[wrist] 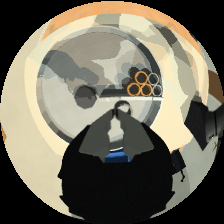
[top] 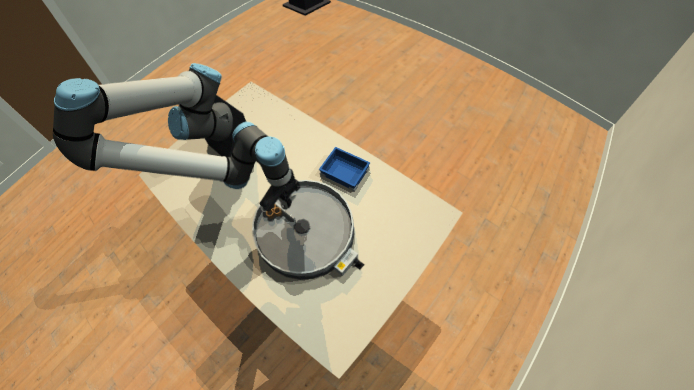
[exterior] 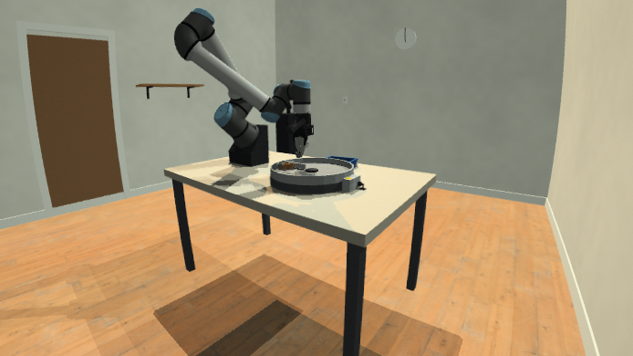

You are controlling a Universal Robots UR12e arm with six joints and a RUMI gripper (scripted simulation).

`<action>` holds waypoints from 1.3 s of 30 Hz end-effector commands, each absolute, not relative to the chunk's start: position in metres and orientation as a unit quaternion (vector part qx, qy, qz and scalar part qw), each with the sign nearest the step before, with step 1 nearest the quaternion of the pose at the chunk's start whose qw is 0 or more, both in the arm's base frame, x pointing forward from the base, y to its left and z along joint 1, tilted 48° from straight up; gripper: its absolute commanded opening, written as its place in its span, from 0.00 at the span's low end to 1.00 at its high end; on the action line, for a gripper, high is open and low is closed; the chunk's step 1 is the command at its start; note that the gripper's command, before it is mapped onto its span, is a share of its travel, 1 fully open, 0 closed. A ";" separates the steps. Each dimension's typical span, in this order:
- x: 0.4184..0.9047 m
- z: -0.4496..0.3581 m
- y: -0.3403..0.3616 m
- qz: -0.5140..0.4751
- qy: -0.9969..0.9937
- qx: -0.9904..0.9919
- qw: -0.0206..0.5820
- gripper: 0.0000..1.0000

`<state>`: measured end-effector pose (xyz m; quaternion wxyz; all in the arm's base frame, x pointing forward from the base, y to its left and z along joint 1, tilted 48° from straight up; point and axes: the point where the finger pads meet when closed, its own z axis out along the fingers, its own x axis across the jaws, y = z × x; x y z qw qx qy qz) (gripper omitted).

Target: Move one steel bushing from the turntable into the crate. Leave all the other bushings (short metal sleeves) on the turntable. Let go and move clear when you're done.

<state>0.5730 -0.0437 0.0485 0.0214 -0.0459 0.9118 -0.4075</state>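
The round grey turntable (top: 304,228) sits on the table and also shows in the wrist view (wrist: 97,95). A cluster of bushings (wrist: 144,84) lies near its rim beside a thin bar: several are orange and some are dark steel. The cluster also shows in the overhead view (top: 274,210). My gripper (wrist: 114,109) hangs a little above the turntable, near the cluster, and is shut on a small grey steel bushing (wrist: 121,105) at its fingertips. From the side, the gripper (exterior: 298,151) is clear of the turntable surface. The blue crate (top: 344,166) stands beyond the turntable and looks empty.
A dark hub (top: 301,225) sits at the turntable's centre. A small control box (top: 347,260) sticks out from the turntable's near side. The arm's base (exterior: 248,146) stands at the table's back left.
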 end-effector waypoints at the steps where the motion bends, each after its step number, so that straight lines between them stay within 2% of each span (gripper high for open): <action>1: 0.577 0.025 -0.021 -0.408 0.912 -0.045 0.022 0.00; 26: 0.586 -0.130 0.119 -0.407 0.912 -0.045 0.022 0.00; 39: 0.589 -0.186 0.170 -0.407 0.912 -0.045 0.022 0.00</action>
